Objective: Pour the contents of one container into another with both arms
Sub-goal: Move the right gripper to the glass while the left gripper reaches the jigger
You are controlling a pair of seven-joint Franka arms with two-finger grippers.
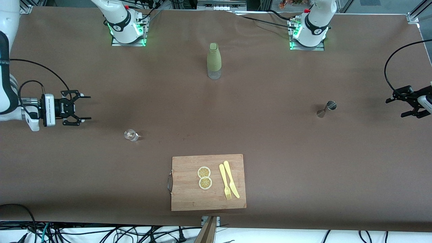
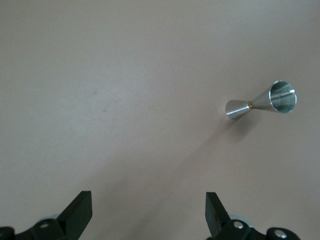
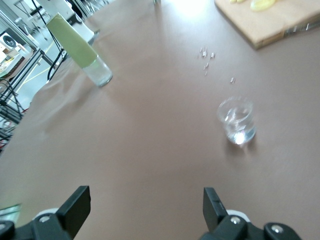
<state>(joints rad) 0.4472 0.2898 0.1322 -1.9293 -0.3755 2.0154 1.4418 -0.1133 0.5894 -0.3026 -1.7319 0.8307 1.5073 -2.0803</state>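
Note:
A green-sleeved bottle (image 1: pixel 214 60) with a clear base stands mid-table between the two arm bases. A small clear glass (image 1: pixel 130 135) sits toward the right arm's end, nearer the front camera than the bottle. A metal jigger (image 1: pixel 326 109) sits toward the left arm's end. My right gripper (image 1: pixel 88 107) hangs open and empty over bare cloth, apart from the glass (image 3: pixel 236 121), and its wrist view also shows the bottle (image 3: pixel 82 52). My left gripper (image 1: pixel 395 108) is open and empty over bare cloth, apart from the jigger (image 2: pixel 261 101). Both pairs of fingers stand wide: right gripper (image 3: pixel 146 197), left gripper (image 2: pixel 149 200).
A wooden cutting board (image 1: pixel 182 199) with two lemon slices (image 1: pixel 204 177), a yellow fork (image 1: pixel 225 184) and a yellow knife (image 1: pixel 231 179) lies near the table's front edge. A brown cloth (image 1: pixel 270 141) covers the table. Cables run along the edges.

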